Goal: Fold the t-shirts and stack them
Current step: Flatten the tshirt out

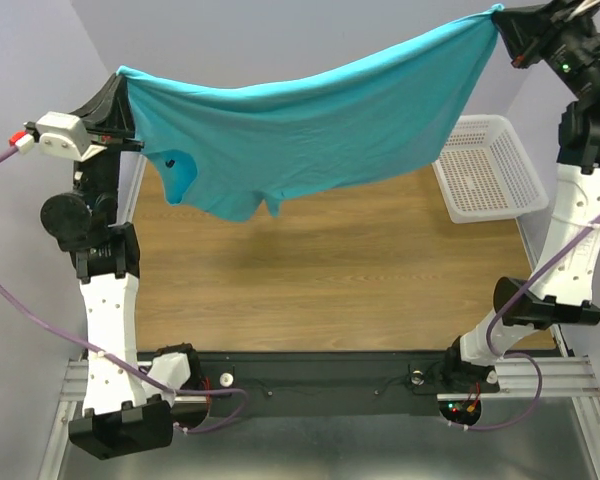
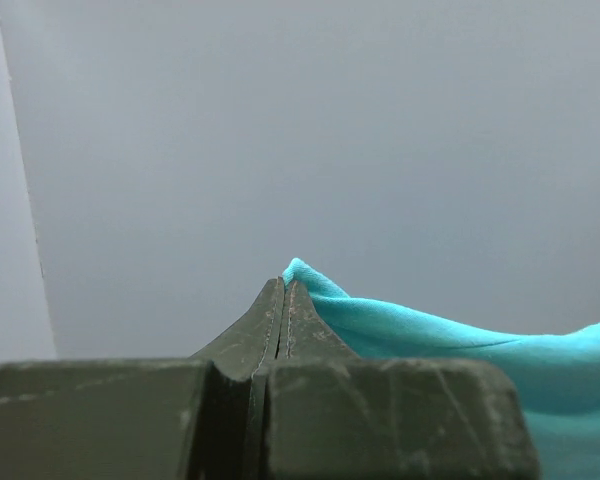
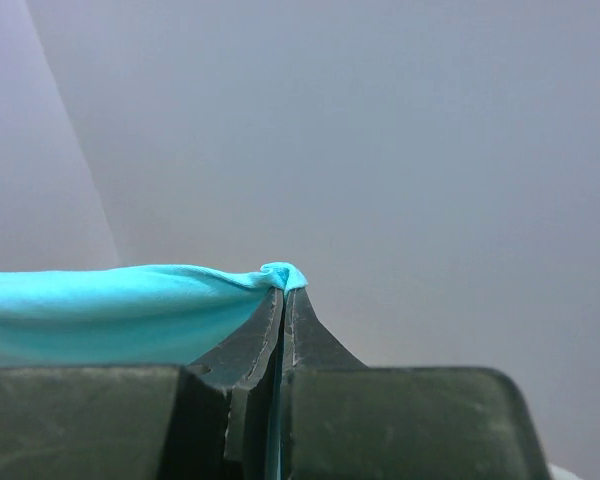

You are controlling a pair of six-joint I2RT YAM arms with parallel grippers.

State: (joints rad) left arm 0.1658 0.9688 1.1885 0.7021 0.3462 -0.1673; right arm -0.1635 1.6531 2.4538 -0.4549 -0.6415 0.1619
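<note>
One turquoise t-shirt (image 1: 320,130) hangs stretched in the air above the table, sagging in the middle, with a sleeve and the neck drooping at lower left. My left gripper (image 1: 120,85) is shut on its left corner, high at the far left. In the left wrist view the gripper (image 2: 284,285) pinches the t-shirt (image 2: 460,345), which trails off to the right. My right gripper (image 1: 498,18) is shut on the opposite corner at top right. In the right wrist view the gripper (image 3: 283,292) clamps the t-shirt (image 3: 110,310), a small tuft poking out above the tips.
A white perforated basket (image 1: 485,170) stands at the right far side of the wooden table (image 1: 330,290). Grey walls close in behind and to both sides. The arm bases and purple cables sit along the near edge.
</note>
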